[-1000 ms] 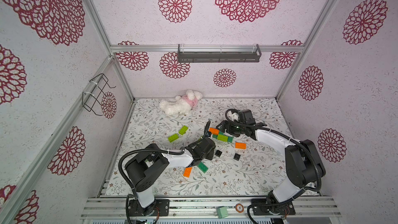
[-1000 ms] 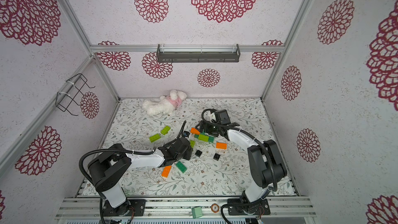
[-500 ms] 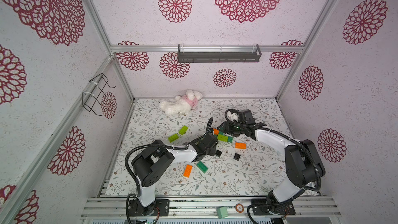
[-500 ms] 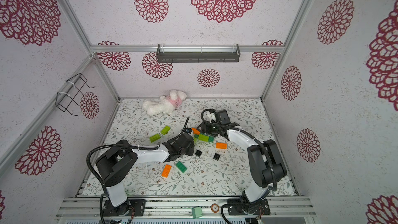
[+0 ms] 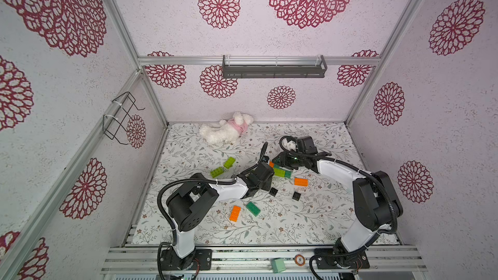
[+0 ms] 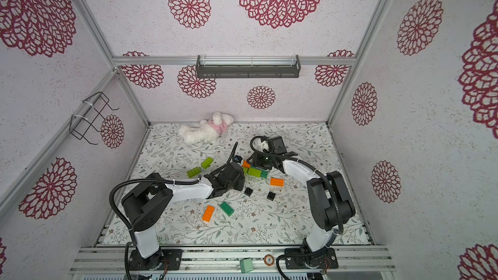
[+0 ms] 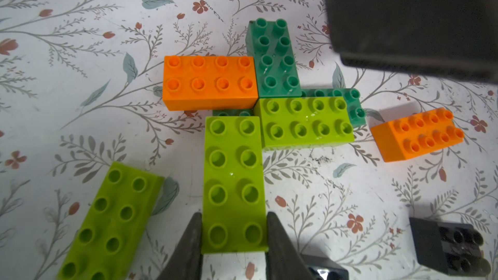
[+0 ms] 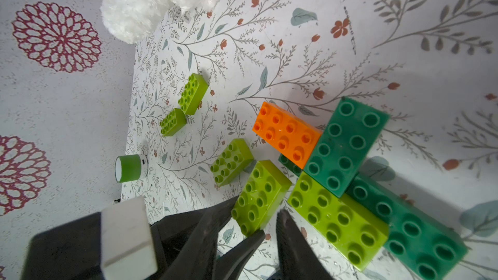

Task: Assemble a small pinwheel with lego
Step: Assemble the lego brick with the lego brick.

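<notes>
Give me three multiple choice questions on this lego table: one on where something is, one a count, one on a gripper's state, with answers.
1. Where does the plush toy lie?
A. at the back of the table
B. at its front edge
C. off it

2. How many orange bricks are there?
A. one
B. three
C. five

3. The left gripper is:
A. open, clear of everything
B. shut on a lime brick
C. shut on nothing

Answers:
1 A, it lies by the back wall.
2 B, three show in both top views.
3 B, its fingers press both long sides of the brick.
</notes>
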Robot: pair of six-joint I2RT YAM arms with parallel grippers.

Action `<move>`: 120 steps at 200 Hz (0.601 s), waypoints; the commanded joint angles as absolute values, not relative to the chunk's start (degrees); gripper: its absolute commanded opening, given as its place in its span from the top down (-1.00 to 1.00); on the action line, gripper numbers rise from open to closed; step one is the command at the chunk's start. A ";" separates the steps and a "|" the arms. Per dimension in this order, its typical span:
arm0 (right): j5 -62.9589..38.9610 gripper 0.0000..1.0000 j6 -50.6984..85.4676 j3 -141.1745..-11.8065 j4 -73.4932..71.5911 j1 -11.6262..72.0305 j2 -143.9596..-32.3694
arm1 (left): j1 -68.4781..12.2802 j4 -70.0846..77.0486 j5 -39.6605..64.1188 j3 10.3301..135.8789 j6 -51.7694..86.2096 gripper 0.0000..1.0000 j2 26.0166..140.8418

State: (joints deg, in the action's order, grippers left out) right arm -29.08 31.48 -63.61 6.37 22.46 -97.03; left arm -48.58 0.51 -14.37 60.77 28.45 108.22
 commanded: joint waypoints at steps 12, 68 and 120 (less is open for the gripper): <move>-30.50 0.29 30.55 -65.74 7.27 22.80 -97.20 | -47.55 0.31 -14.08 62.12 27.31 0.66 109.81; -30.69 0.38 30.30 -65.99 7.46 22.90 -98.06 | -47.18 0.59 -13.36 62.75 26.68 0.65 110.04; -30.92 0.42 30.22 -66.69 7.82 22.85 -99.13 | -47.13 0.67 -13.02 63.96 25.85 0.65 110.69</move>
